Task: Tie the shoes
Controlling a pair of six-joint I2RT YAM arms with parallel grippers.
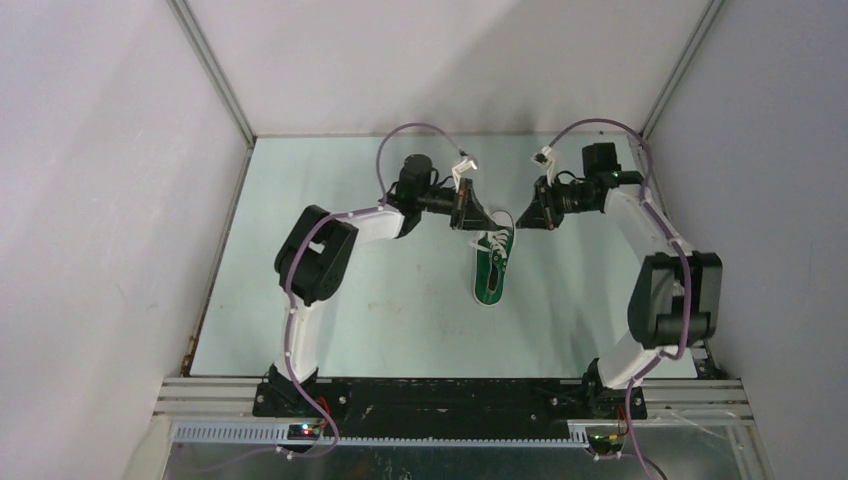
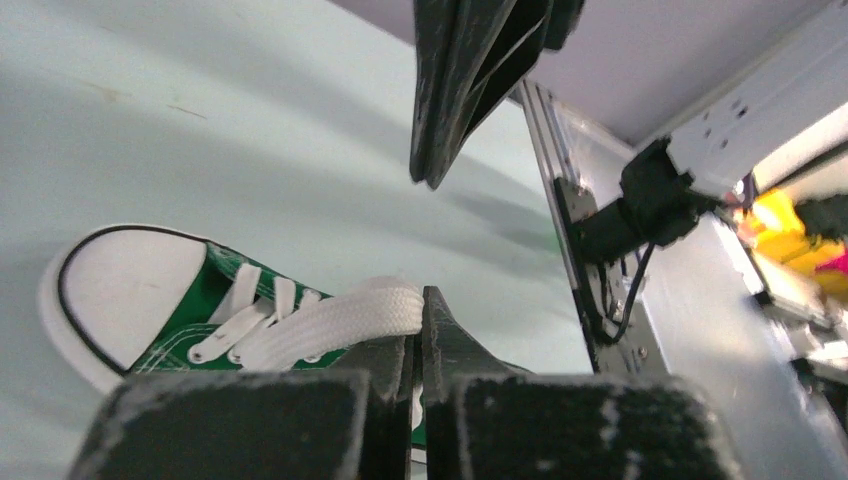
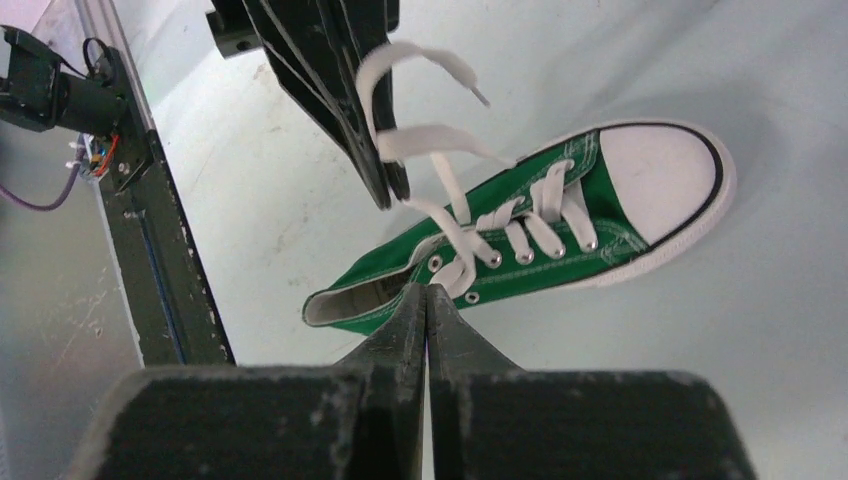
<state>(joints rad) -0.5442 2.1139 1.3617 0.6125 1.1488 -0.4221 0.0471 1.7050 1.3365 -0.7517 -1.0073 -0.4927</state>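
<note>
Left gripper (image 2: 422, 305), white lace (image 2: 330, 315), green white-toed sneaker (image 2: 188, 305)

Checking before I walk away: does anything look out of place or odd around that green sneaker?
The sneaker is untied: one white lace is lifted off it, pinched in the shut left gripper, its end looping in the air. The right gripper is shut by the eyelets; whether it caught a lace is unclear.

Your pale green table (image 1: 330, 300) stood inside plain grey walls (image 1: 90, 200), which were joined by aluminium corner posts (image 1: 215, 75). At its near edge you had a black plate (image 1: 450, 395) and a slotted grey cable duct (image 1: 440, 432). Something yellow (image 2: 790, 215), blurred, showed beyond the frame.
</note>
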